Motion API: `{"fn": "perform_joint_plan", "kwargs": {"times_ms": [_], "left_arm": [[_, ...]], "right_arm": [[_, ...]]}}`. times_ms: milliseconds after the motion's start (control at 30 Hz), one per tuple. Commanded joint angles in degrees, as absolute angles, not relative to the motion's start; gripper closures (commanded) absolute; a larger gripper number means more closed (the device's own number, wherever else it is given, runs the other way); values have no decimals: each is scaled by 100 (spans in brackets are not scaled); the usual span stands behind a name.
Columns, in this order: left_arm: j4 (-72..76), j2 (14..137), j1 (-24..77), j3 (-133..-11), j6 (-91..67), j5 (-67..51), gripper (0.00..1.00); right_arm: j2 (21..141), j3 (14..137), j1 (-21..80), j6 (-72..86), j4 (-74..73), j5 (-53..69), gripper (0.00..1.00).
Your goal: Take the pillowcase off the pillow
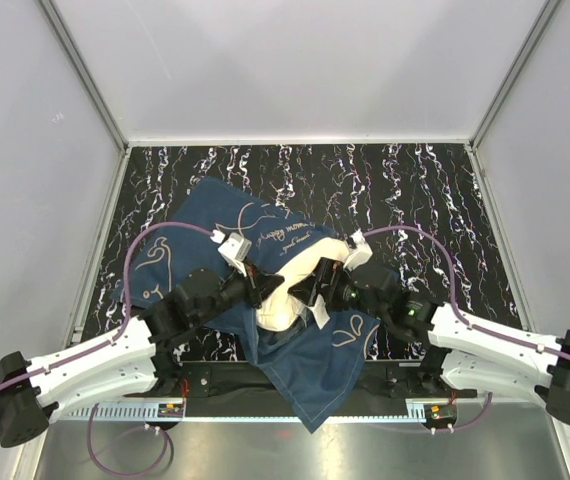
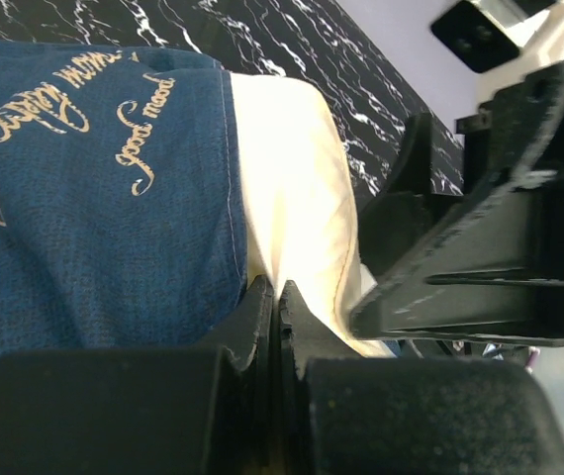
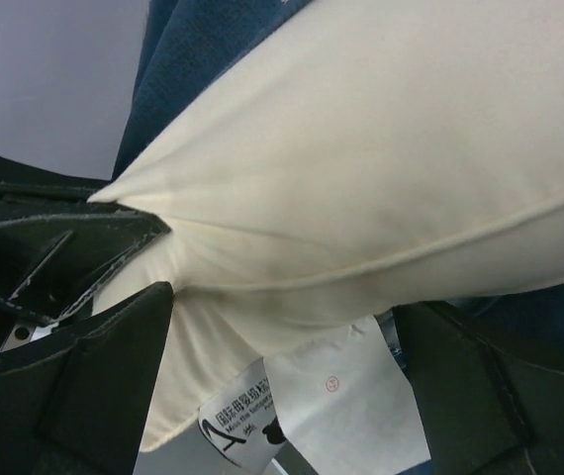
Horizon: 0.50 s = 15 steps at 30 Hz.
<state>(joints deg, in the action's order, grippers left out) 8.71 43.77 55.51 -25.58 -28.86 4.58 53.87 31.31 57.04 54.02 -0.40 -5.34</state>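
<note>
- The job looks about half done: the cream pillow [image 1: 280, 305] bulges out of the navy pillowcase [image 1: 255, 225] in the middle of the marbled table [image 1: 415, 190], between the two arms.
- Only the near end of the pillow is bare. Its far part is still covered by the printed cloth, and from the left wrist view the hem crosses the cushion with the gold lettering just behind it.
- More of the blue cover trails toward the near edge, hanging over the front of the table, so the case is loose but not free.
- The left gripper [image 1: 257, 285] is clenched tight. It seems to pinch the pillow's cream fabric right beside the hem, since the right wrist view shows the cushion gathered to a point there.
- The right gripper [image 1: 313, 292] stands wide apart, holding nothing, its fingers either side of the pillow corner that bears the white tag [image 3: 302, 396].
- What I judge is left: get a hold on one piece, pull the two apart, and slide the covered end out.
</note>
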Motion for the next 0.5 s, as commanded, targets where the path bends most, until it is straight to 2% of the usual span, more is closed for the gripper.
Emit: {"fn": "perform_joint_plan", "kwargs": {"times_ms": [0,400,433,467], "left_arm": [[2275,4289,5616,-2619,-2883,-237,100],[3145,4210,5686,-2338,-3041,-1160,100],[3190,4236,5695,-2312,-3058,-1230,100],[3234,4271,5721,-2303,-3085,-1257,100]], "right_arm": [[5703,3138,5836,5511,721,-904,0],[6372,3059,6214,5739,1099,-1748,1],[6433,3076,6223,5748,1090,-1801,5],[6468,3085,6249,5757,1072,-1845,20]]}}
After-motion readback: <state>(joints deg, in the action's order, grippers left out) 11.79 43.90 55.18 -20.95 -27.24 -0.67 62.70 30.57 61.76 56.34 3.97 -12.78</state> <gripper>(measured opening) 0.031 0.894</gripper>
